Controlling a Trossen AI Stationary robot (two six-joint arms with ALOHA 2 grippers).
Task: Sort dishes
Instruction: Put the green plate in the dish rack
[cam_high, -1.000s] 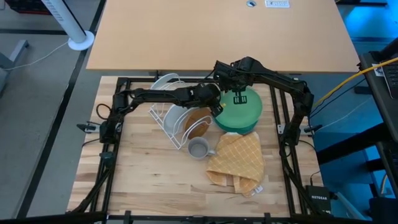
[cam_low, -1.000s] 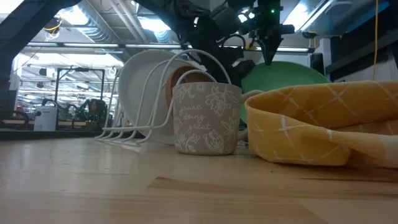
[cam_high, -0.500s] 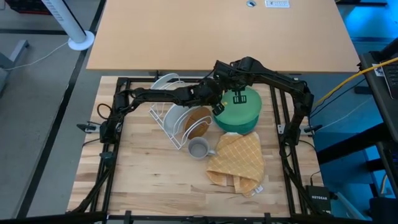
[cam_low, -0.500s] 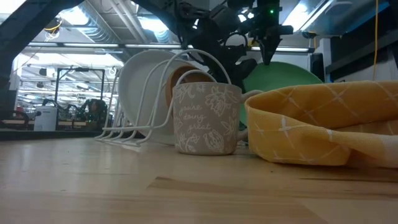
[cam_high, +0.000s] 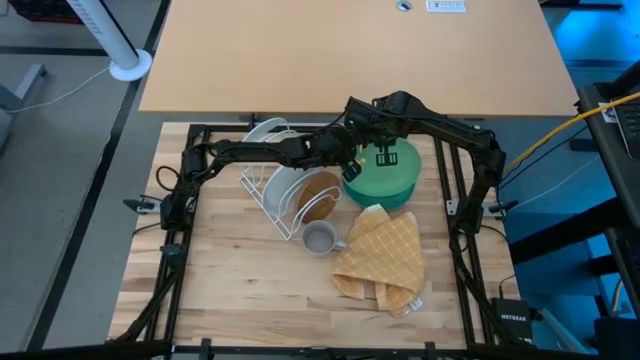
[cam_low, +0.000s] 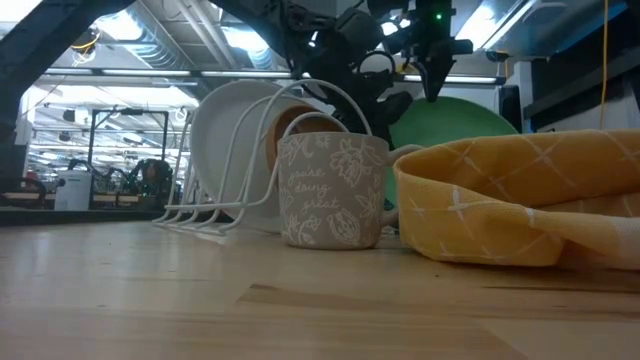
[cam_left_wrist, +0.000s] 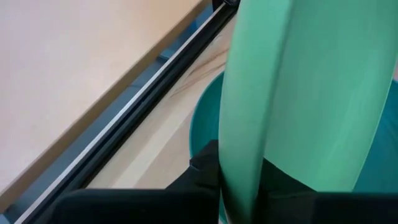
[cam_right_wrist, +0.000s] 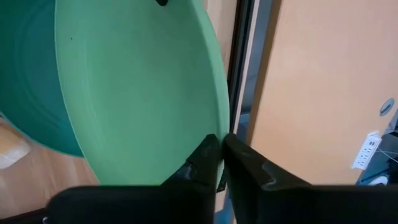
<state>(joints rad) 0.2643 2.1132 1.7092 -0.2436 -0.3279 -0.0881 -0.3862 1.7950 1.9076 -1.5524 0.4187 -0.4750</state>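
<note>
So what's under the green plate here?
The teal plate lies under the green plate, its rim showing along the near edge. Both grippers, left and right, pinch the green plate's rim. The teal plate's centre is covered.

Pale butcher-block wooden table (cam_high: 230, 290) inside a black frame. Near its centre a white wire rack (cam_high: 272, 198), holding a white plate (cam_high: 266, 134) and a brown plate (cam_high: 319, 195) on edge. A grey patterned mug (cam_high: 319, 239) at 5 o'clock from the rack, a rumpled yellow checked cloth (cam_high: 383, 258) beside it, and a teal plate (cam_high: 395, 200) at 12 o'clock from the cloth.
</note>
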